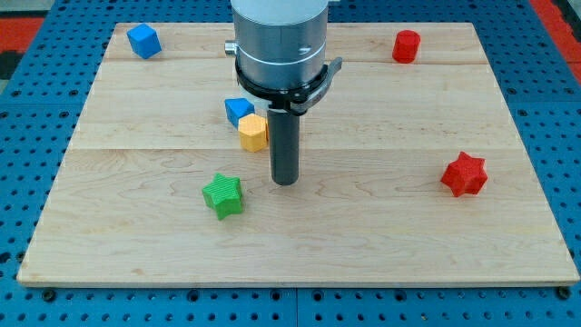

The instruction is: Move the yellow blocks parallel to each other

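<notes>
A yellow hexagonal block (253, 133) sits left of the board's middle, touching a small blue block (239, 110) just above it on its left. Only this one yellow block shows; the arm may hide another. My tip (286, 182) rests on the board a little right of and below the yellow block, a small gap apart from it. The rod rises into the grey arm body at the view's top.
A green star block (223, 195) lies below and left of my tip. A blue cube (143, 41) is at the top left, a red cylinder at the top right, a red star block (464, 174) at the right. The wooden board (363, 245) lies on a blue pegboard.
</notes>
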Robot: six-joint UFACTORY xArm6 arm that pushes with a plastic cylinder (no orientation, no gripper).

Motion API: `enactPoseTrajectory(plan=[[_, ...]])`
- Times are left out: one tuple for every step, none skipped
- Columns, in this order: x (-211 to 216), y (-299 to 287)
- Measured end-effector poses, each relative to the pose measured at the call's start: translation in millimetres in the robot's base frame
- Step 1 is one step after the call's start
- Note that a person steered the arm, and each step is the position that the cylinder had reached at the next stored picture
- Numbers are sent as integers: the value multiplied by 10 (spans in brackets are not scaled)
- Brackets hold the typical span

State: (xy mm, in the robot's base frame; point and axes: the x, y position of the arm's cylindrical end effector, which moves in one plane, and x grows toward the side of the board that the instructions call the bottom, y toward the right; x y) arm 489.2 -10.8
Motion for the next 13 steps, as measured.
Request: enactPoseTrajectory(plan=[[-221,-21],[-509,-86],[-729,-356],[-826,-759],[-692,-806],[-526,-1351],[-765,-1990],[-997,-1764],[-949,-1009],[-798,-153],[-668,-237],[-493,-484],[-364,-290]])
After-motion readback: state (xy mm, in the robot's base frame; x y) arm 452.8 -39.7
